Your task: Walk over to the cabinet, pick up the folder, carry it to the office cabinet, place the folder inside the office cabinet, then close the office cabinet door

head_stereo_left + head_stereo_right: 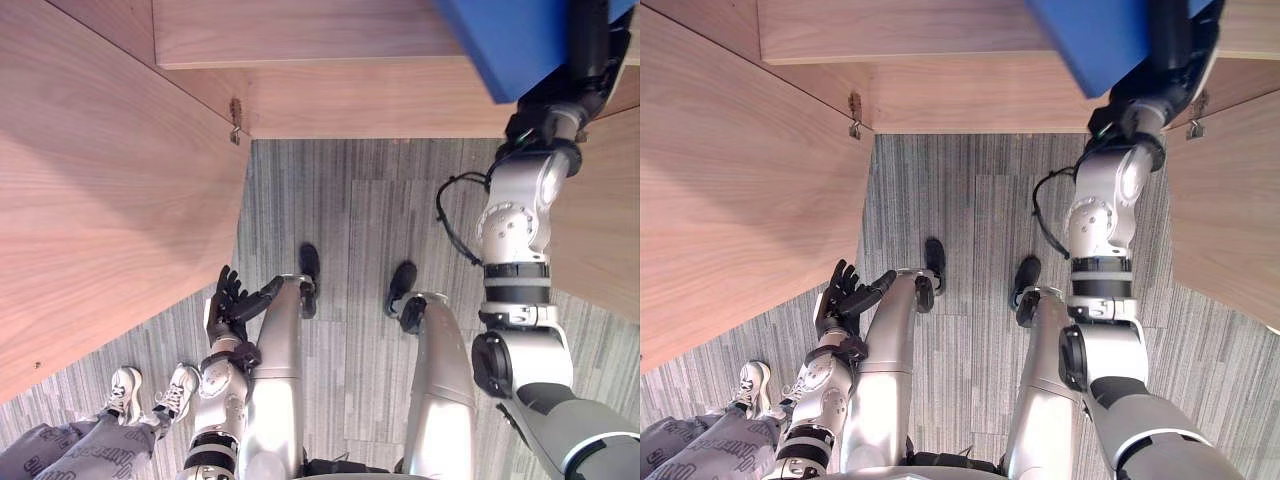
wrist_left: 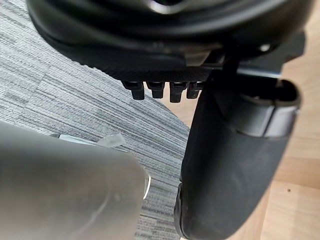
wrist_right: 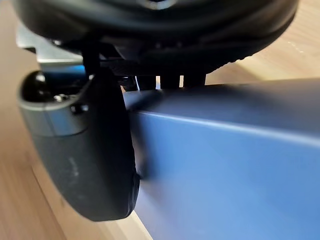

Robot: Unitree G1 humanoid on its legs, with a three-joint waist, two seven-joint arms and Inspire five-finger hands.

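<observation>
From the left eye, I am holding the blue folder (image 1: 520, 40) up in my right hand (image 1: 592, 55), in front of the wooden office cabinet (image 1: 350, 100). The cabinet's left door (image 1: 100, 200) is standing open over the grey carpet (image 1: 340, 200). My left hand (image 1: 228, 305) is hanging beside my leg with its fingers loosely spread, gripping nothing. A person's white shoes (image 1: 150, 392) are showing near it.

The right eye is giving the same scene, with a second wooden door (image 1: 1230, 200) standing open on my right.

My left wrist camera is looking past relaxed fingertips (image 2: 160, 90) at carpet and wood.

In my right wrist camera, my thumb (image 3: 85, 165) is pressing against the folder's face while my fingers (image 3: 170, 80) are curling over its edge.
</observation>
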